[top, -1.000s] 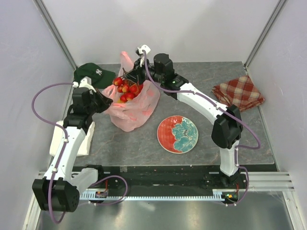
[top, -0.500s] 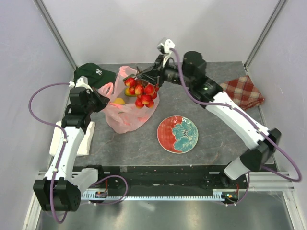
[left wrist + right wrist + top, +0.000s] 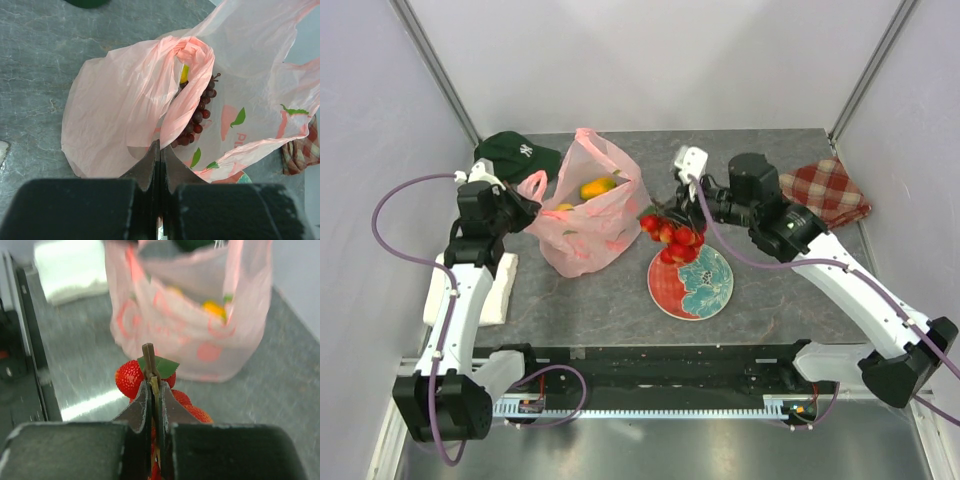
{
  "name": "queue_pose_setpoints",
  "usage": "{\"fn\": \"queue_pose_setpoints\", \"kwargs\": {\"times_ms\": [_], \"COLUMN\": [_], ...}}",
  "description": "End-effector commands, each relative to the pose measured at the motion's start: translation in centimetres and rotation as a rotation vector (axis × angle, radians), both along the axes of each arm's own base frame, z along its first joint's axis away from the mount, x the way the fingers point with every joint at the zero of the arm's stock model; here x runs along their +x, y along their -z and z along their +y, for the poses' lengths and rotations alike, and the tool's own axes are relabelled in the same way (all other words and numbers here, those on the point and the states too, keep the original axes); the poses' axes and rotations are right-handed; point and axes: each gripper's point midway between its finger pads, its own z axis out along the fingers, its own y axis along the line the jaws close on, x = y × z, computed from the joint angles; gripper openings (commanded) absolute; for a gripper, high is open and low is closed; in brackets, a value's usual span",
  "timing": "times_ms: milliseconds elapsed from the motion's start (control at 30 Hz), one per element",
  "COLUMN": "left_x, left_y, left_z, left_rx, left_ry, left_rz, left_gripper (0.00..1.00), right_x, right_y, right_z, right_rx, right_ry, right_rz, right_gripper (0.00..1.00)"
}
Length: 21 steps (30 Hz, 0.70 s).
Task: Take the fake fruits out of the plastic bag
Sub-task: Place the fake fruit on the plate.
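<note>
right end effector [image 3: 154, 390], extended near the plate [image 3: 710, 300], grips red berries [image 3: 672, 238]; left end effector [image 3: 160, 150] pinches plastic bag [image 3: 125, 105].

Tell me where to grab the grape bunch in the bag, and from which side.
Probably the thin stem at the end of the grape bunch, reached from above through the open mouth of the pink bag: the grapes are small, round and tucked behind a plastic fold, while the stem sticks out free.
</note>
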Motion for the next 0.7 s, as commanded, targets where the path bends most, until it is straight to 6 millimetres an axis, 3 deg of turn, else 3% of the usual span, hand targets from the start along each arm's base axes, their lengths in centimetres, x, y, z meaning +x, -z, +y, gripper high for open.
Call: {"fn": "queue_pose_setpoints", "kwargs": {"times_ms": [0, 233, 333, 667], "left_x": [1.0, 0.8, 0.5, 0.0], "left_y": [-2.7, -2.3, -2.3, -1.2], "left_z": [0.7, 1.2, 1.4, 1.3], "left_rx": [0.032, 0.025, 0.027, 0.011], "left_ry": [-0.002, -0.017, -0.021, -0.014], "left_rz": [-0.087, -0.082, -0.085, -0.059], "left_gripper": [0.02, 0.02, 0.02, 0.02], "right_x": [-1.5, -2.4, -2.8, -0.7], "right_y": [6.1, 14.0, 16.4, 20.4], "right_z": [-2.5, -3.5, -3.0, -0.2], "right_rx": [-0.221, -0.352, -0.371, -0.348], "right_ry": [-0.057, -0.075, -0.112, -0.091], "right_rz": [-0.021, 0.122, 0.183, 0.271], "right_gripper": [0.00, 0.00, 0.00, 0.00]}}
